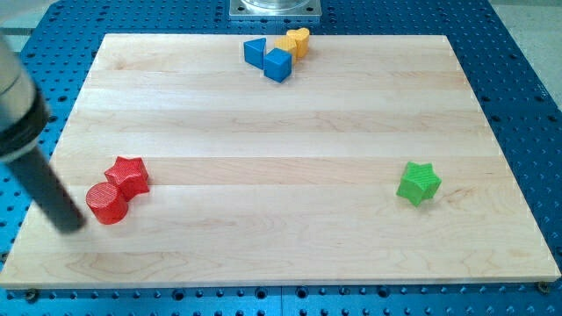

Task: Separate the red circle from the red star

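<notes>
My tip [72, 226] is resting on the tabletop [281, 175], just left of the red circle [107, 204] in the view, nearly touching it. The red star [129, 175] is sitting against the circle's far upper-right side, so the pair is lining up diagonally away from the tip. There is no hand to judge. Well apart are lying a green star [418, 183], a blue triangle [255, 52], a blue cube [277, 65] and a yellow heart [295, 41].

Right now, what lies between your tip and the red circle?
Nothing: in the camera view my tip sits just left of the red circle, only bare board between.
</notes>
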Controlling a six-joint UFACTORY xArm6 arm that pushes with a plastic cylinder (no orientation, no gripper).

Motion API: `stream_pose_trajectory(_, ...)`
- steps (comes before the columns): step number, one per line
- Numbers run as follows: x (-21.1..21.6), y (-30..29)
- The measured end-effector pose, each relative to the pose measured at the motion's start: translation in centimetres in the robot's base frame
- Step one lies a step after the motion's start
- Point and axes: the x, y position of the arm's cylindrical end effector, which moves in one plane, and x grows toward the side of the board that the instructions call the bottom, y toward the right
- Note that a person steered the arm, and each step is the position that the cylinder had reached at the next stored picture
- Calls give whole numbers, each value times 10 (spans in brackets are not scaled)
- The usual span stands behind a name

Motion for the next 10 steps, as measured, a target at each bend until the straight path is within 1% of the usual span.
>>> stream_pose_trajectory(1,21,40)
stream_pose_trajectory(2,13,-1)
stream_pose_trajectory(3,-15,-4)
stream_pose_trajectory(5,-61,45)
stream_pose_trajectory(6,-38,137)
stream_pose_trajectory(7,-2,222)
stream_pose_trajectory(8,22,178)
stream_pose_trajectory(9,41,186)
stream_pose_trajectory(10,41,242)
